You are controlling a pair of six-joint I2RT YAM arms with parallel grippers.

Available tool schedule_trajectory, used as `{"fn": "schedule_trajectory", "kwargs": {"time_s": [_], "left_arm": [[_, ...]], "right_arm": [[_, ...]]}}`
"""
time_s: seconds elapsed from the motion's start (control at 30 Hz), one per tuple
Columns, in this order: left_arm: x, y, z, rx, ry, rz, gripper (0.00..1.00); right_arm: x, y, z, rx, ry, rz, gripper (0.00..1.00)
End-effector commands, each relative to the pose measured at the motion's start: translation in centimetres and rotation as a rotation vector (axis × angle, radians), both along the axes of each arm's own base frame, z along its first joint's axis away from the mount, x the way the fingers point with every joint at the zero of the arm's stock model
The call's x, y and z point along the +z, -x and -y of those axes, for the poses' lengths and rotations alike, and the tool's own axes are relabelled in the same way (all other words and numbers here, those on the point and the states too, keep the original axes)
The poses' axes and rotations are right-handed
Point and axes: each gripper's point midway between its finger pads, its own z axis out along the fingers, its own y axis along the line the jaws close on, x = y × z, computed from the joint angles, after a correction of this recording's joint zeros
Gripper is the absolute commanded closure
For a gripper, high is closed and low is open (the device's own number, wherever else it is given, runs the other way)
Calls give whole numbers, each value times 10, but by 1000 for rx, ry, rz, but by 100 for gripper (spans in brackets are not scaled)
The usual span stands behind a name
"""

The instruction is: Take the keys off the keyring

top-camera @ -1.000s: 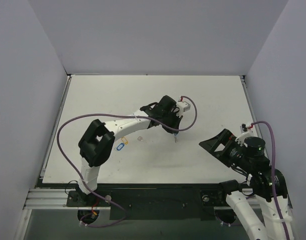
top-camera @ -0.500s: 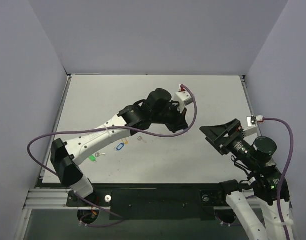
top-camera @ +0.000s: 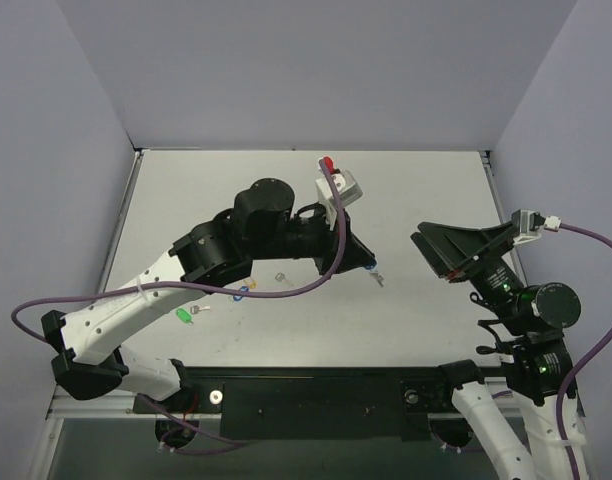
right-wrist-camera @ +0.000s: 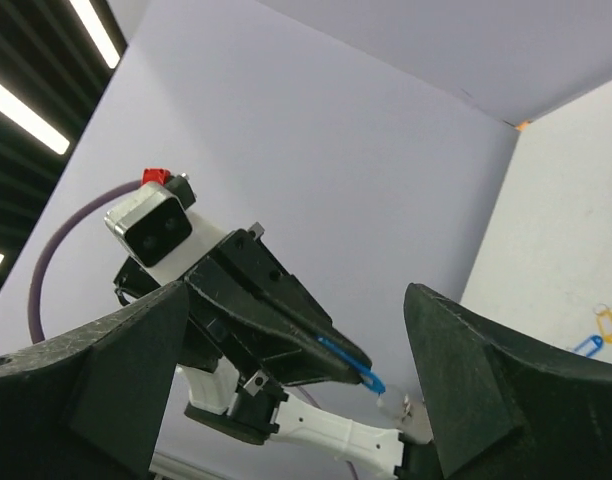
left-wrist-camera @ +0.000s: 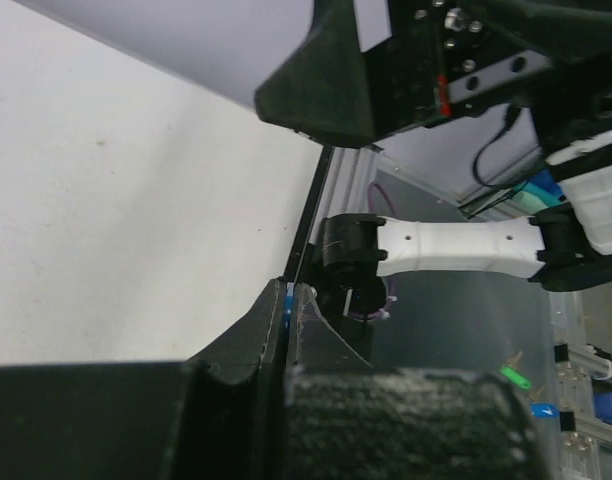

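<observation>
My left gripper (top-camera: 367, 265) is lifted off the table and shut on a thin blue tag (right-wrist-camera: 351, 365). A tiny silvery key (top-camera: 377, 279) dangles from the tag's end. In the left wrist view only a blue sliver (left-wrist-camera: 288, 298) shows between the closed jaws. My right gripper (top-camera: 432, 256) hangs open just right of it, facing it and touching nothing. In the right wrist view the tag and its key (right-wrist-camera: 402, 403) sit between my spread fingers (right-wrist-camera: 116, 380). A small loose silvery key lies on the table.
A green-tagged key (top-camera: 184, 316) lies near the table's front left. A blue tag and a yellow tag (top-camera: 245, 290) lie close together beside the left arm's forearm; both also show in the right wrist view (right-wrist-camera: 596, 335). The left arm's purple cable (top-camera: 316, 275) loops over the table.
The left arm rose from the table with the blue tag and swung toward the right gripper. The right gripper lifted and turned to face it, its jaws narrowing slightly.
</observation>
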Motion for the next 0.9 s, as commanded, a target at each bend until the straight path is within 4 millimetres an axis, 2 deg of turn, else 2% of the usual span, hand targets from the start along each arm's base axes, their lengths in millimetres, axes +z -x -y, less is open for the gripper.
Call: {"fn": "schedule_trajectory", "kwargs": {"time_s": [0.0,0.13,0.3,0.37,0.43,0.53,0.57,0.6,0.73,0.87], "left_arm": [[64,23,-15,-29,178,13,100],[93,36,-25,-58,273,11,100],[115,45,-34,-73,351,13,100],[122,48,-36,-86,382,12,100],[133,51,-40,-94,418,20,100],[143,56,-44,-107,453,20,100],[146,58,-45,-112,459,18,100],[148,59,-47,-115,469,22,100],[157,62,-56,-109,497,28,100],[165,65,-67,-96,526,36,100]], "right_arm": [[67,24,-4,88,-117,229,18],[84,27,-7,131,-170,277,22],[97,28,-17,210,-261,309,23],[99,31,-25,228,-253,317,23],[93,26,-37,231,-217,289,24],[88,33,-58,292,-183,285,24],[86,30,-64,294,-179,274,25],[87,38,-70,327,-178,287,25],[89,49,-85,370,-188,311,25],[98,61,-92,414,-250,348,25]]}}
